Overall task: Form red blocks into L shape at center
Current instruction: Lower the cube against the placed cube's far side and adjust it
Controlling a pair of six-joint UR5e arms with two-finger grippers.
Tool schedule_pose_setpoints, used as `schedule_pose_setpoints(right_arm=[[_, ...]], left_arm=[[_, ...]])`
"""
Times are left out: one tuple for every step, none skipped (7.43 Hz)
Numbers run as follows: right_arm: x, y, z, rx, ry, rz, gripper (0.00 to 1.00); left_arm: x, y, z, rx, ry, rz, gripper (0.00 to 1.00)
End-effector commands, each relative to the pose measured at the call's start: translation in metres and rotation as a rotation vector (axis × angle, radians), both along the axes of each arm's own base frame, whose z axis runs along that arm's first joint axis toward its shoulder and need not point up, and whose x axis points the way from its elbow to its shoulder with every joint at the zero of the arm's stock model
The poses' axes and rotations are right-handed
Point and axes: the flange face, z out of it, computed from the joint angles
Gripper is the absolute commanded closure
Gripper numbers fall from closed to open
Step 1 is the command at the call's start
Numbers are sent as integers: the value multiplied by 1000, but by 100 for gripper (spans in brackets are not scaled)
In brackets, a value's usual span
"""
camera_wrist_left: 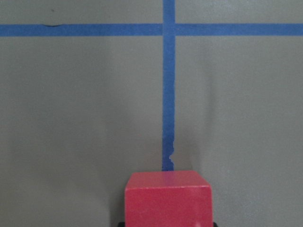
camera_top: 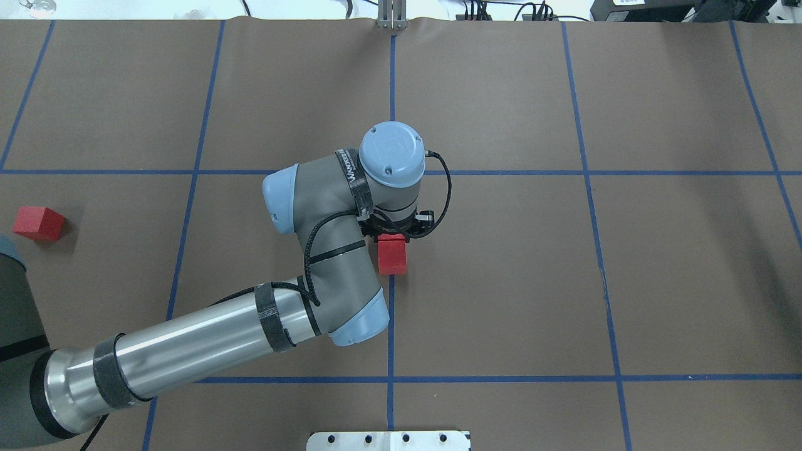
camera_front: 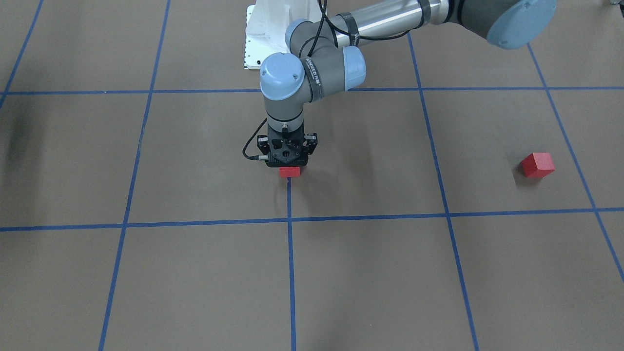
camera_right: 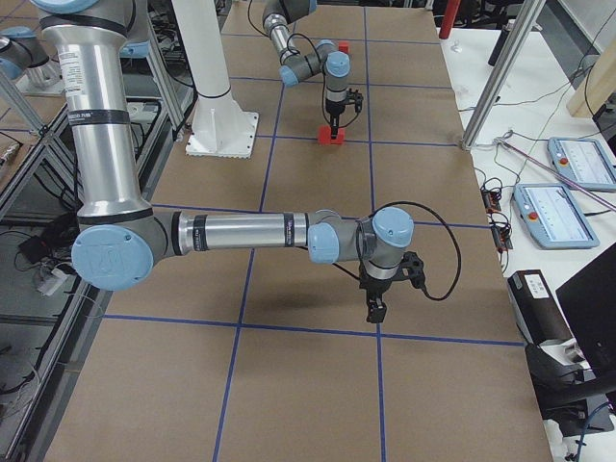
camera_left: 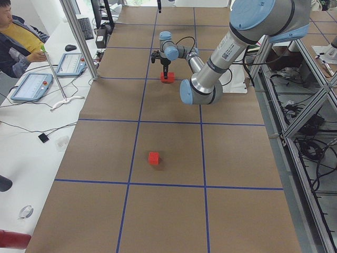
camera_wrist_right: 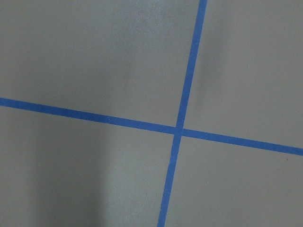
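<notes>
One red block (camera_front: pixel 289 171) (camera_top: pixel 392 257) is at the center, right on the blue tape line (camera_front: pixel 289 200) of the brown floor. My left gripper (camera_front: pixel 288 165) (camera_top: pixel 393 233) points straight down over it. In the left wrist view the block (camera_wrist_left: pixel 168 198) fills the bottom middle, with dark fingertips tight against both its sides. A second red block (camera_front: pixel 537 165) (camera_top: pixel 39 223) lies alone far out on my left side. My right gripper (camera_right: pixel 373 313) hangs just above the floor over a tape crossing, and I cannot tell whether it is open or shut.
The white base plate (camera_top: pixel 388 440) (camera_front: pixel 253 44) sits at the robot's edge of the floor. My left arm's elbow (camera_top: pixel 326 275) is raised, far out to the side of the centre block. A seated person (camera_left: pixel 16 37) and control tablets are at a side table.
</notes>
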Motion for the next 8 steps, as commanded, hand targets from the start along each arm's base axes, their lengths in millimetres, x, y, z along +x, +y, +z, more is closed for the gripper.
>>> schedule_pose_setpoints(right_arm=[[0, 0, 0, 1, 0, 0, 0], [0, 0, 0, -1, 0, 0, 0], [0, 0, 0, 1, 0, 0, 0], [0, 0, 0, 1, 0, 0, 0], [0, 0, 0, 1, 0, 0, 0], [0, 0, 0, 0, -2, 0, 0], [0, 0, 0, 0, -2, 0, 0], [0, 0, 0, 1, 0, 0, 0]], left_arm=[[0, 2, -2, 3, 6, 3, 54], [1, 3, -3, 3, 7, 3, 52], [1, 3, -3, 4, 7, 4, 49], [1, 3, -3, 4, 7, 4, 48], [0, 2, -3, 4, 7, 3, 45], [1, 3, -2, 3, 6, 4, 42], [1, 3, -2, 5, 5, 4, 37], [1, 3, -2, 6, 5, 5, 34]])
